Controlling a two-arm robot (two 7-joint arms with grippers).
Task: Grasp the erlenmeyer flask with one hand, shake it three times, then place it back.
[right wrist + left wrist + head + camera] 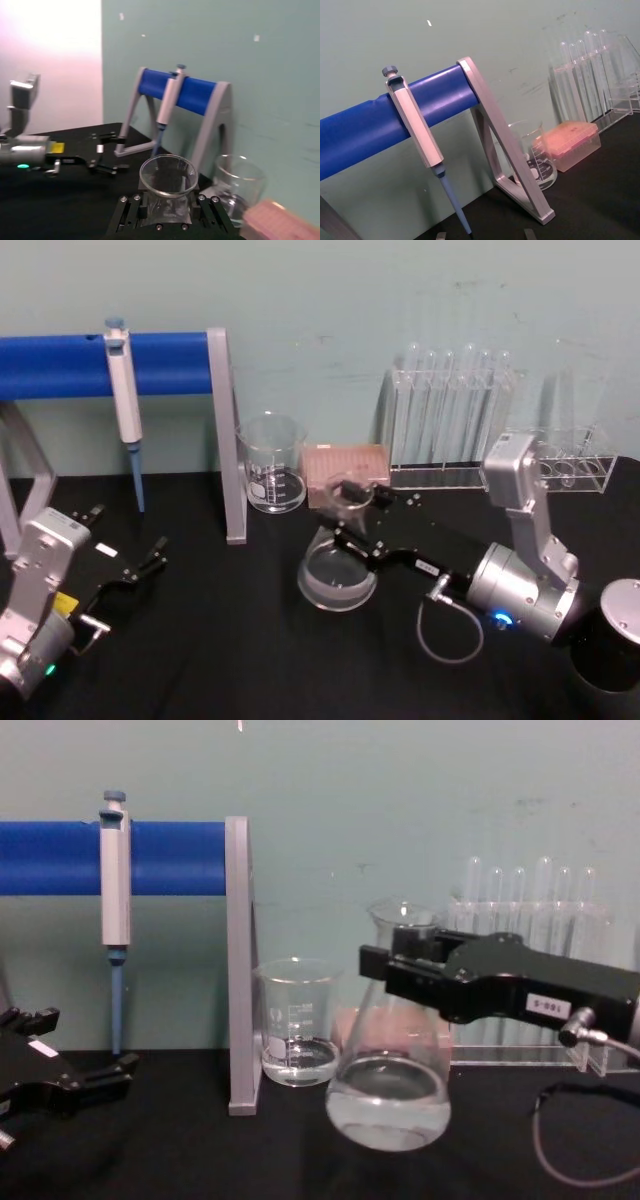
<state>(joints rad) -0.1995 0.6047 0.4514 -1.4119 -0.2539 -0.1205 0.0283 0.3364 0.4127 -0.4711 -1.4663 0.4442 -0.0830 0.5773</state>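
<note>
The erlenmeyer flask (337, 582) is clear glass with a wide base and a little clear liquid, held up mid-table above the black mat. My right gripper (350, 510) is shut on its neck just under the flared rim. From the chest view the black fingers (400, 968) clamp the neck and the base of the flask (388, 1110) looks slightly tilted; it does not touch the mat. The right wrist view looks down onto the flask rim (168, 175) between the pads. My left gripper (128, 532) lies open at the table's left, apart from the flask.
A glass beaker (271, 465) and a pink tip box (345, 468) stand just behind the flask. A pipette (125, 400) hangs on the blue-barred stand (225, 440) at the left. Test-tube racks (450, 430) line the back right. A black part of my right arm sits at the right edge.
</note>
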